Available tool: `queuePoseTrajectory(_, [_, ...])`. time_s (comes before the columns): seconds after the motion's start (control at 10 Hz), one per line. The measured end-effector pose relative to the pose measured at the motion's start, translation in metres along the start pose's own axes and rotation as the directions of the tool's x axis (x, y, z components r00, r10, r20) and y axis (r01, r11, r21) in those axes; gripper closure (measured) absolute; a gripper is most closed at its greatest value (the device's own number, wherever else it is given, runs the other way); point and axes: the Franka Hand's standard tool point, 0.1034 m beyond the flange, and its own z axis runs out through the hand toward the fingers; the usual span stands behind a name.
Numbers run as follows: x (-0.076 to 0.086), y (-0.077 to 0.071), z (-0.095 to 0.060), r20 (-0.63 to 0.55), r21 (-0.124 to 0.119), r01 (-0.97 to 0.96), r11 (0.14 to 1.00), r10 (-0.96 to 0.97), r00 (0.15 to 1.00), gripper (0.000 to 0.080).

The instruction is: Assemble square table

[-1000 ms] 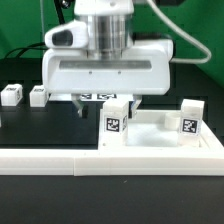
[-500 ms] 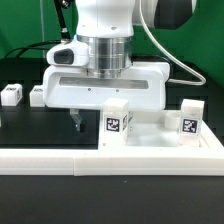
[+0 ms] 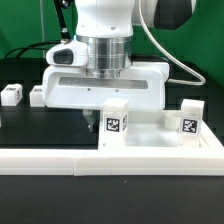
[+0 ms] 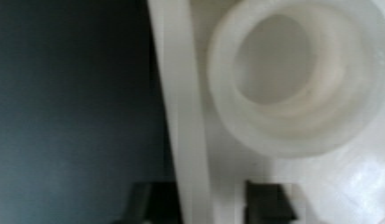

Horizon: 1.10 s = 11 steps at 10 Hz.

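The tabletop (image 3: 150,138), a white slab with a raised rim and a round corner socket (image 4: 295,80), lies on the dark desk (image 3: 30,125), its edge running between the jaws. The dark fingers (image 4: 157,197) straddle that rim; whether they pinch it I cannot tell. The arm (image 3: 105,20) points straight down, wrist low. One tagged leg (image 3: 117,122) stands upright just beside the jaws; small legs (image 3: 12,95) sit well apart.

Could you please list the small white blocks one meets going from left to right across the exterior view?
Small white plastic block leg at the far left → second small white block leg beside it → tagged white block leg near the middle → tagged white block leg on the right.
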Motion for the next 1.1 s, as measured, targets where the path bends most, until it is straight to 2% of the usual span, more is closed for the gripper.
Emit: queuePoseTrajectory(1.1, [-0.0007,0.0011,0.0001,0.003,-0.001,0.035,0.999,-0.035,0.999,0.0732])
